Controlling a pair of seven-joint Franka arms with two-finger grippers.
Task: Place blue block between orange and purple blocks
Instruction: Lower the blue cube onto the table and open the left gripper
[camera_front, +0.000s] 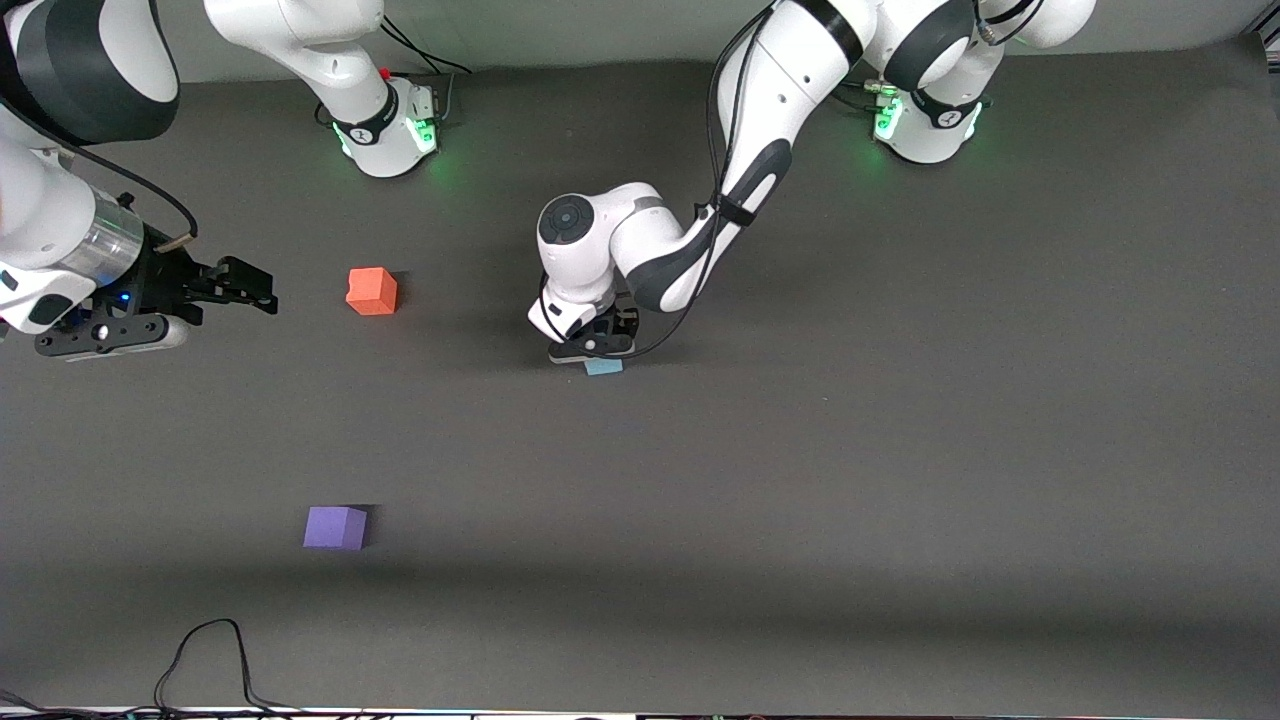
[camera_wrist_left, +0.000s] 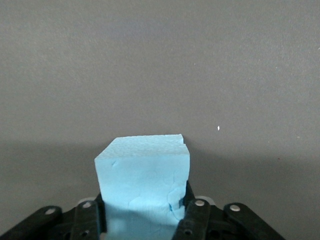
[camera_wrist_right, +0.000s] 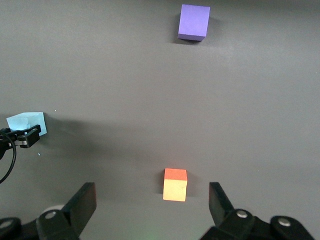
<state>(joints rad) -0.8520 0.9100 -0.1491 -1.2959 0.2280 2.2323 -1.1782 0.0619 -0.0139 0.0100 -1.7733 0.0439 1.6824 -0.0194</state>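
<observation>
The blue block (camera_front: 604, 366) rests on the dark mat near the table's middle. My left gripper (camera_front: 598, 349) reaches straight down onto it, and in the left wrist view its two black fingers (camera_wrist_left: 192, 215) press against either side of the blue block (camera_wrist_left: 142, 172). The orange block (camera_front: 371, 291) lies toward the right arm's end. The purple block (camera_front: 335, 527) lies nearer the front camera than the orange one. My right gripper (camera_front: 245, 285) hangs open and empty in the air at the right arm's end. The right wrist view shows the orange block (camera_wrist_right: 175, 185), the purple block (camera_wrist_right: 194, 22) and the blue block (camera_wrist_right: 27, 122).
The two arm bases (camera_front: 390, 125) (camera_front: 925, 125) stand along the table's back edge. A black cable (camera_front: 210, 655) loops onto the mat at the front edge. The dark mat (camera_front: 900, 450) stretches bare toward the left arm's end.
</observation>
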